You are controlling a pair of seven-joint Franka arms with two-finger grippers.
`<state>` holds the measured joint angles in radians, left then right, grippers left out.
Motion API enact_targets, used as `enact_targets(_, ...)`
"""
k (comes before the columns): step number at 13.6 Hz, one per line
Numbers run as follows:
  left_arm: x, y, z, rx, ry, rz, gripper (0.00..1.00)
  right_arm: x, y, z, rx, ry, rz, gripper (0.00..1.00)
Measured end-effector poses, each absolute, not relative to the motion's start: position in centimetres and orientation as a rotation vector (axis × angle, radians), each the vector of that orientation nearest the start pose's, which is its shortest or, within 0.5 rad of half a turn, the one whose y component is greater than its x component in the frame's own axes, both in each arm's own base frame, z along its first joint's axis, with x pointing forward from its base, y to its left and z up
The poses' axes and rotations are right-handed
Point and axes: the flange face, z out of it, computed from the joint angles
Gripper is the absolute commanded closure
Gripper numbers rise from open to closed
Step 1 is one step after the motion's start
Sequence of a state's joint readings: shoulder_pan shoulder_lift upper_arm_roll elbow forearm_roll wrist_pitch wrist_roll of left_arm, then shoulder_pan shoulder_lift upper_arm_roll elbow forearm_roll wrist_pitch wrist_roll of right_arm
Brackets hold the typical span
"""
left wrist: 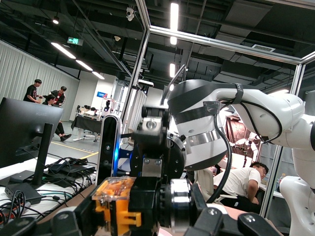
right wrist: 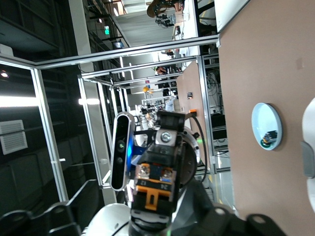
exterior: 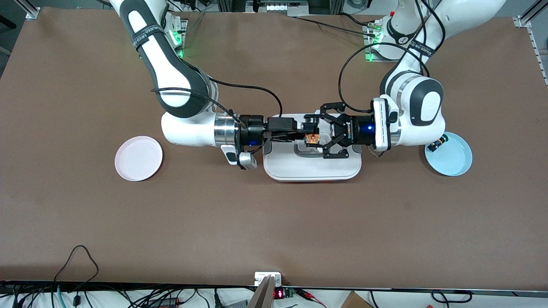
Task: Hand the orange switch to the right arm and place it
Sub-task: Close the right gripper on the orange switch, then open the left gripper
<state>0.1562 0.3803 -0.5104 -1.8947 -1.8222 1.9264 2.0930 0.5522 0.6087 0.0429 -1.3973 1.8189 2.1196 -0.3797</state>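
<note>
From high above we look steeply down on the whole counter, facing both arms' bases. Each wrist camera sits close and looks level along its own jaws toward the other arm. All three views share the orange switch at mid-counter.

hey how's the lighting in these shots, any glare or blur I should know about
Front view: even overhead light, soft shadows under both arms, orange switch sharp above the white tray. Left wrist view: ceiling strip lights blow out to white, the close-up switch looks slightly soft. Right wrist view: a bright lamp flares at the frame edge, background dim, blue plate clear.
</note>
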Motion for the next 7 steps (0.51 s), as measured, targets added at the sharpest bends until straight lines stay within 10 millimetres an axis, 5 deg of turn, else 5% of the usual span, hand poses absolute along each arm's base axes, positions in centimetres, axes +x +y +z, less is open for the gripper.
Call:
enact_targets(3,58.94,-25.95,38.60,1.271,-0.875,1.160,1.00,60.41,45.49,40.79,-1.585,0.076,0.080,0.38)
enact_targets(7,58.94,-25.94,38.60,1.272,-0.875,1.160,1.00,60.29,45.64,40.62,-1.581,0.058,0.082,0.75)
